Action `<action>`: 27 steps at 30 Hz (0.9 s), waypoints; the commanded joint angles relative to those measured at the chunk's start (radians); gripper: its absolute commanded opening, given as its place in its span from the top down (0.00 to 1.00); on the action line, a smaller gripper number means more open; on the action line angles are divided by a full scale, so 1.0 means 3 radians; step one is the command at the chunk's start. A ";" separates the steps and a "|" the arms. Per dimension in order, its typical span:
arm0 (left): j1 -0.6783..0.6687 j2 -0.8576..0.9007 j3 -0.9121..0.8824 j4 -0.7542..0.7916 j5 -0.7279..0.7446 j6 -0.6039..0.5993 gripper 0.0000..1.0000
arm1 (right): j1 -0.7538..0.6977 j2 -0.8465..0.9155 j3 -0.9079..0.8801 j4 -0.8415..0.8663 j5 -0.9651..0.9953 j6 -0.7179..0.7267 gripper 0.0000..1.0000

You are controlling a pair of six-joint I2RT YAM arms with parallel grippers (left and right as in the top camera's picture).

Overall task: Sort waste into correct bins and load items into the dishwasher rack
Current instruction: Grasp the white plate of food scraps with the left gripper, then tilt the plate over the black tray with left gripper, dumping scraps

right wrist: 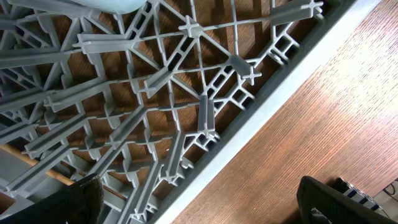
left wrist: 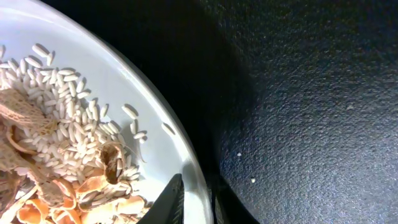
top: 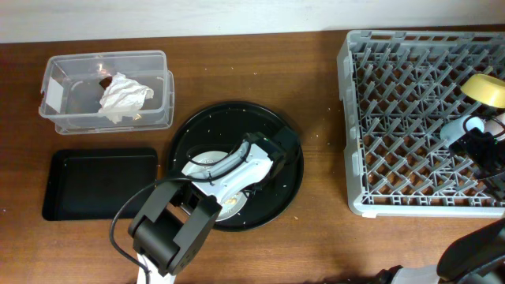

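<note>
The round white plate (top: 203, 162) lies on the big round black tray (top: 288, 150), with beige rice-like food scraps and shell bits (left wrist: 56, 134) heaped on it. My left gripper (left wrist: 196, 190) is shut on the plate's rim (left wrist: 186, 155), one finger inside and one outside. The dishwasher rack (top: 355, 118) holds the yellow bowl (top: 485, 88), the light blue cup (top: 454, 130) and the white cup (top: 476, 124). My right gripper (right wrist: 199, 186) is open and empty over the rack. A crumpled white wrapper (top: 122, 96) lies in the clear tub (top: 162, 59).
The flat black rectangular tray (top: 99, 181) lies left of the round tray, below the tub. A thin wooden stick (right wrist: 25, 158) lies among the rack pegs. Bare wooden table (top: 319, 95) separates the round tray from the rack.
</note>
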 commanded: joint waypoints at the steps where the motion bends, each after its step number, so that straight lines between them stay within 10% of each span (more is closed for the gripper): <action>1: -0.0003 0.0047 0.0003 -0.0046 -0.0050 0.0004 0.92 | -0.0011 0.0004 -0.0009 0.0000 -0.0006 0.0006 0.02; 15: 0.0127 0.0020 0.1203 -0.1338 -0.0659 0.0027 0.99 | -0.0011 0.0004 -0.0009 0.0000 -0.0006 0.0006 0.02; 27: 0.2327 -0.0745 0.1308 -0.1088 0.0605 0.0080 0.99 | -0.0011 0.0004 -0.0009 0.0000 -0.0006 0.0006 0.02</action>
